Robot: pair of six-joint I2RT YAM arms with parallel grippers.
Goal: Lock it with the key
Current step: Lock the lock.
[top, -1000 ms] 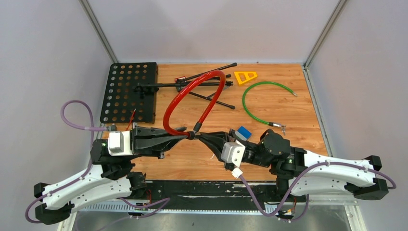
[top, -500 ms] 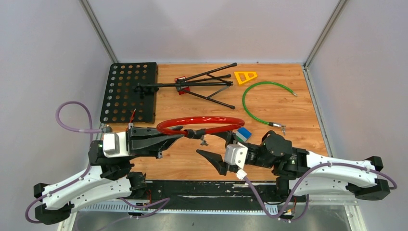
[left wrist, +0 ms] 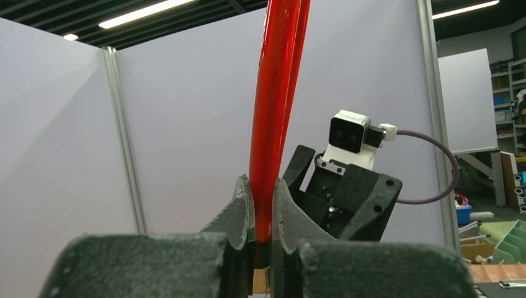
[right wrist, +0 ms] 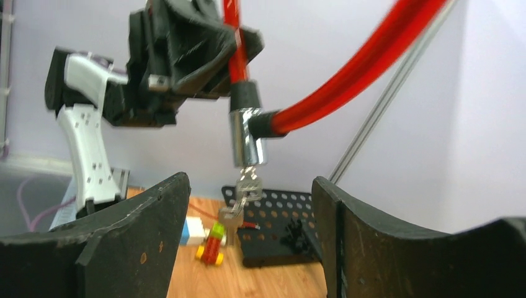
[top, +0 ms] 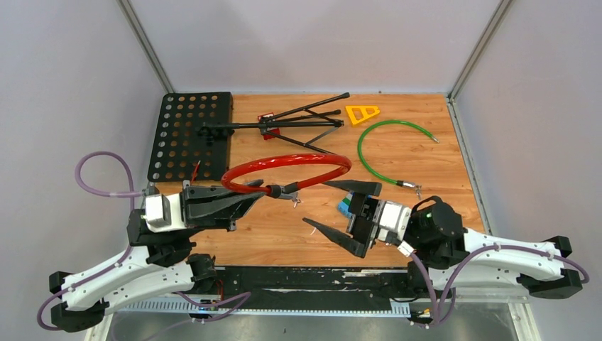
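Your right claw (top: 314, 201) has come off the lock since a second ago and drawn back toward its own side. Its jaws now stand wide apart with nothing between them. The red cable lock (top: 284, 162), which stood up as a tall loop back then, has swung down and now lies nearly level above the counter (top: 440, 185).

Your left claw (top: 259, 193) is clamped tight on the red cable just behind the lock barrel (top: 272, 190). In the left wrist view both fingers (left wrist: 239, 211) press the cable from either side. The key (right wrist: 248, 186) sits in the lower end of the barrel and hangs free, with a second key dangling under it. The right wrist view shows it midway between the spread fingers but well ahead of them, touching neither.

A small blue block (top: 343, 206) lies just behind the right claw, partly hidden by it. Farther out, a green cable (top: 369, 167) curves across the right of the counter. At the far edge lie a yellow triangle (top: 362, 114), a folded black stand (top: 291, 121) and a perforated black plate (top: 190, 135) on the left.
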